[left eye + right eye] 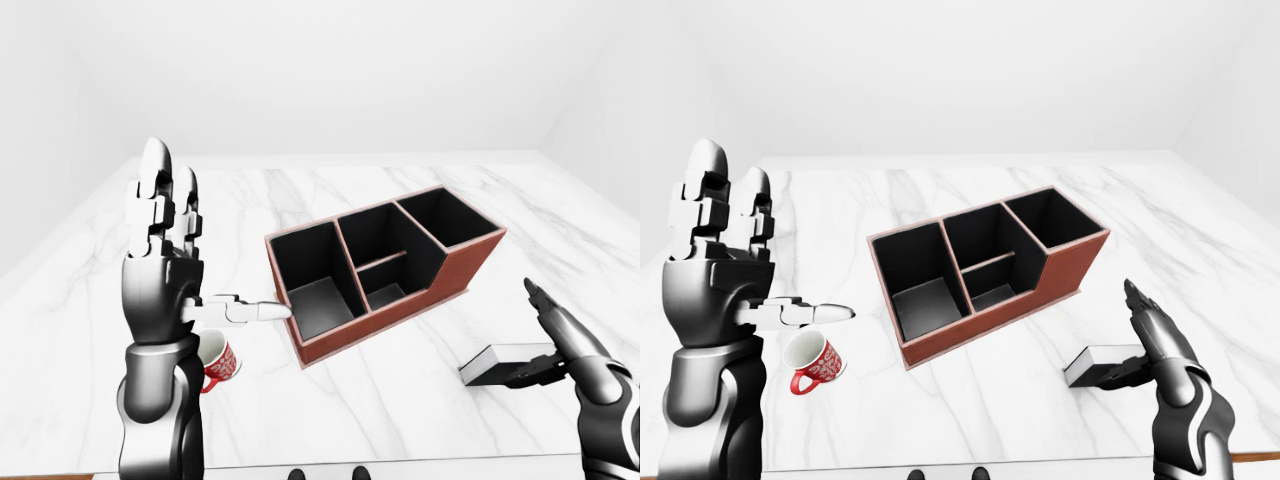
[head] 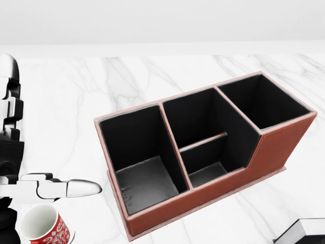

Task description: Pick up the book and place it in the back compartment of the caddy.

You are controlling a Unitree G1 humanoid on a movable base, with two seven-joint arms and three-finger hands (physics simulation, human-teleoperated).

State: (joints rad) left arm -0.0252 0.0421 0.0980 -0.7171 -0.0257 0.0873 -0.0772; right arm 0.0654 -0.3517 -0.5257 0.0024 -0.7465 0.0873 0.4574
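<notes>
Left robot hand (image 1: 725,255) above mug (image 1: 815,362)

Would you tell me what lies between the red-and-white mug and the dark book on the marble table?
Only the brown caddy's near end; otherwise bare marble, seen in the right-eye view.

The caddy (image 1: 385,267) stands near the middle of the desk (image 1: 400,400), set at a slant in the eye views. The mug (image 1: 815,363) lies lower left of it, apart. The book (image 1: 1102,364) lies lower right of it, well apart, seemingly touching the right hand (image 1: 1155,345). The left hand (image 1: 160,260) is raised left of the caddy.
</notes>
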